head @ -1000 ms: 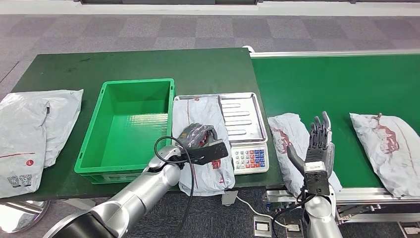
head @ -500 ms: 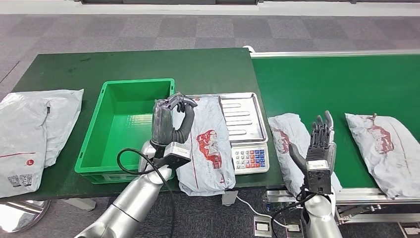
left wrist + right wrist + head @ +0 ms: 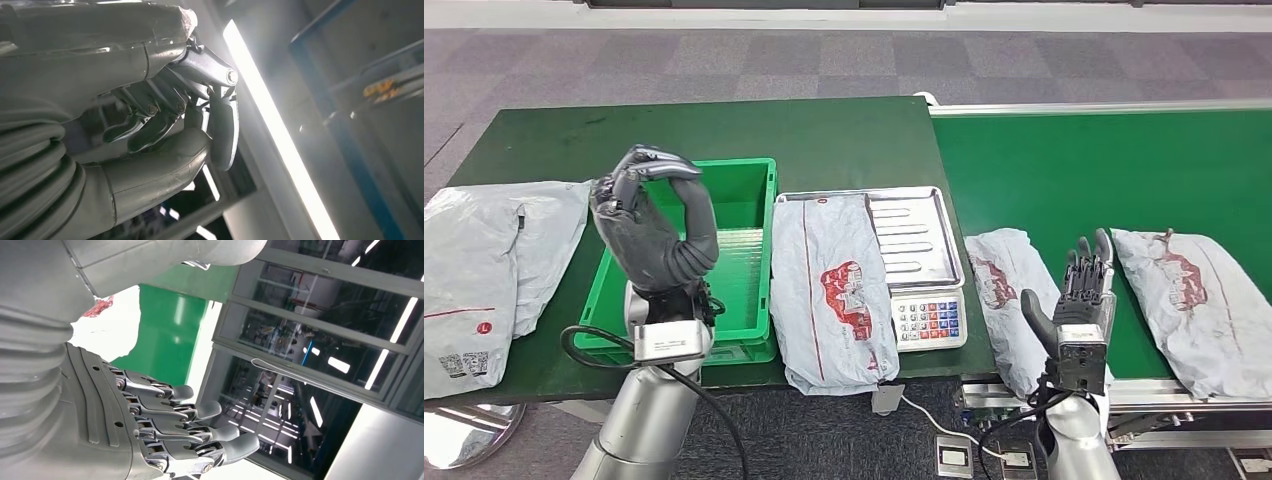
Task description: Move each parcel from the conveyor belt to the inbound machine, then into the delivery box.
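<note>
Lifting clear: the left hand (image 3: pixel 652 235) has swung up and away from the parcel on the scale (image 3: pixel 835 290), and now hangs raised in front of the near-left part of the green delivery box (image 3: pixel 754 170), fingers curled in with nothing between them.
Left hand close up: the left wrist view shows the thumb and dark fingers (image 3: pixel 150 120) folded together on nothing, with ceiling light strips behind, so the hand points upward.
Right hand: the right hand (image 3: pixel 1084 290) stands upright at the near edge of the conveyor belt (image 3: pixel 1074 160), fingers straight and apart, holding nothing; it has drifted slightly toward the right.
Right hand close up: the right wrist view shows its fingers (image 3: pixel 200 425) splayed, and beyond them glass partitions that the head view lacks.
Parcel on the scale: it lies lengthwise over the steel tray of the inbound machine (image 3: pixel 919 240), its near end hanging past the desk (image 3: pixel 844 130) edge, released and untouched.
Meaning for the task: weighing looks done or under way; the parcel has not yet gone into the delivery box.
Belt parcels: the second parcel (image 3: pixel 1004 280) lies just beside the right hand; the third parcel (image 3: pixel 1194 300) has crept nearer along the belt.
Far left: two grey bags (image 3: pixel 494 260) lie on the desk beside the box.
</note>
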You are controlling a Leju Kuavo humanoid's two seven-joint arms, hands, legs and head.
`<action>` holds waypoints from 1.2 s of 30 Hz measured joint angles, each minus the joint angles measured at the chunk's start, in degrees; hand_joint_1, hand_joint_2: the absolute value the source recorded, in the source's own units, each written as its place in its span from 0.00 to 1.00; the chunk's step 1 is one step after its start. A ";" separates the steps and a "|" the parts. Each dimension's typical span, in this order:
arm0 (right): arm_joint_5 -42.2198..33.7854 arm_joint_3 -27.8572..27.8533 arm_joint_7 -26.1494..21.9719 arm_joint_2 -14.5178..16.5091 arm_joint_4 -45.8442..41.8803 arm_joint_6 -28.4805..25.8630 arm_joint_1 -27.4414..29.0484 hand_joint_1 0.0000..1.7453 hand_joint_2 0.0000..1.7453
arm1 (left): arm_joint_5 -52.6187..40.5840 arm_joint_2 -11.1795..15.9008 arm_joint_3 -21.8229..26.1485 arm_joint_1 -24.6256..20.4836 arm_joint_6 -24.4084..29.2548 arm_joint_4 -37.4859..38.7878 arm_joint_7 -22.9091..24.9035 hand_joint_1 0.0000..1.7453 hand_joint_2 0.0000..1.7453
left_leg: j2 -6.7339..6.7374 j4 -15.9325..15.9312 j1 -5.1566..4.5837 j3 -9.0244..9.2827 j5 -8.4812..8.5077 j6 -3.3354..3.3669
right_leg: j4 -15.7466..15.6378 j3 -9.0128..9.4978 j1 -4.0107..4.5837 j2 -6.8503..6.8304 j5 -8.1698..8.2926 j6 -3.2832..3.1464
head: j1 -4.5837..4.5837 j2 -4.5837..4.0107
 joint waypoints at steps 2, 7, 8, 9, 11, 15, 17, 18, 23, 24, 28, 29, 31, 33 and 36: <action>0.02 0.00 -0.01 -0.07 -0.02 0.09 0.21 0.00 1.00 | 0.26 0.43 0.40 -0.14 0.00 0.14 0.01 0.53 1.00 | 0.00 0.00 0.00 0.01 0.01 0.00 | 0.00 0.00 0.00 -0.01 0.00 0.00 | 0.00 0.00; 0.31 0.00 -0.01 -0.37 -0.49 1.25 0.94 0.00 1.00 | -3.72 1.61 -1.11 -2.43 -10.45 5.45 6.19 0.00 1.00 | -0.05 0.02 0.00 0.03 0.03 0.02 | -0.04 -0.08 -0.02 -0.04 0.01 0.02 | 0.00 0.00; 0.60 0.00 -0.02 -0.47 -0.71 1.89 1.05 0.00 1.00 | -7.53 1.81 -2.51 -3.90 -17.45 8.98 8.94 0.00 1.00 | -0.13 0.02 -0.01 0.04 0.04 0.04 | -0.06 -0.05 -0.03 -0.11 0.00 0.03 | 0.01 0.00; 0.92 0.00 -0.02 -0.54 -0.91 2.50 1.09 0.00 1.00 | -11.83 1.89 -4.21 -5.38 -25.08 13.25 11.16 0.00 1.00 | -0.18 0.02 -0.01 0.04 0.05 0.05 | -0.06 0.00 -0.04 -0.15 0.01 0.04 | 0.01 0.00; 1.40 0.00 -0.02 -0.58 -1.31 3.25 1.20 0.00 1.00 | -18.44 1.54 -7.61 -7.25 -37.13 21.81 13.84 0.00 1.00 | -0.06 0.03 -0.04 0.03 0.06 0.04 | -0.05 0.02 -0.06 -0.02 0.11 0.04 | 0.02 0.00; 1.89 0.00 -0.01 -0.78 -2.05 3.48 2.12 0.00 1.00 | -22.13 0.31 -11.62 -10.26 -38.49 34.27 16.52 0.00 1.00 | 0.39 0.05 -0.06 -0.01 0.02 0.06 | -0.05 -0.14 -0.08 0.39 0.24 0.06 | 0.01 0.00; 2.05 0.00 0.00 -0.86 -2.32 3.55 2.49 0.00 1.00 | -22.48 0.03 -12.69 -11.76 -37.49 38.37 16.65 0.00 1.00 | 0.42 0.05 -0.06 -0.01 0.02 0.06 | -0.06 -0.15 -0.07 0.40 0.23 0.06 | 0.01 0.00; 2.08 0.00 0.00 -0.86 -2.43 3.56 2.62 0.00 1.00 | -22.56 -0.10 -13.07 -12.30 -37.36 39.91 16.64 0.00 1.00 | 0.41 0.05 -0.06 -0.01 0.02 0.06 | -0.06 -0.15 -0.06 0.40 0.22 0.06 | 0.01 0.00; 4.25 -0.76 0.96 -0.83 -2.39 3.78 2.93 0.00 1.00 | -25.23 -0.46 -14.14 -14.80 -40.07 47.12 26.20 0.00 1.00 | 0.42 0.01 -0.01 -0.01 0.00 0.01 | -0.04 -0.15 -0.01 0.38 0.19 0.02 | 0.01 0.00; 5.37 -1.31 2.20 -0.80 -2.10 4.01 2.89 0.00 1.00 | -26.08 -0.45 -14.32 -15.41 -40.50 48.80 29.19 0.00 1.00 | 0.43 0.00 -0.01 -0.01 0.00 0.01 | -0.04 -0.15 0.00 0.38 0.19 0.01 | 0.00 0.00; 7.62 -4.42 8.54 -0.70 1.07 5.06 2.25 0.00 1.00 | -27.95 -0.46 -14.42 -17.01 -40.52 53.38 34.50 0.00 1.00 | 0.37 0.00 0.00 0.00 0.02 0.01 | -0.04 -0.06 0.01 0.29 0.19 0.01 | 0.01 0.00; 7.89 -5.20 9.27 -0.66 2.14 5.22 1.97 0.00 1.00 | -28.27 -0.52 -14.42 -17.33 -40.62 54.14 35.38 0.00 1.00 | 0.36 0.00 0.00 0.02 0.02 0.01 | -0.04 -0.04 0.00 0.28 0.19 0.01 | 0.02 0.00; 8.41 -6.34 10.20 -0.59 3.96 5.39 1.50 0.00 1.00 | -28.69 -0.61 -14.42 -17.81 -40.74 55.26 36.55 0.00 1.00 | 0.37 0.00 0.00 0.06 0.01 0.01 | -0.04 0.00 0.00 0.30 0.19 0.01 | 0.01 0.00; 8.58 -6.94 10.65 -0.54 5.28 5.46 1.28 0.00 1.00 | -28.76 -0.69 -14.43 -18.13 -40.74 56.00 36.96 0.00 1.00 | 0.38 0.00 -0.01 0.09 0.01 0.01 | -0.05 0.01 0.00 0.32 0.19 0.01 | 0.00 0.00; 8.62 -7.54 10.77 -0.40 6.44 5.46 1.00 0.00 1.00 | -28.77 -0.77 -14.43 -18.48 -40.74 56.80 37.05 0.00 1.00 | 0.39 0.00 0.00 0.12 0.02 0.00 | -0.04 0.01 0.01 0.32 0.20 0.01 | 0.00 0.00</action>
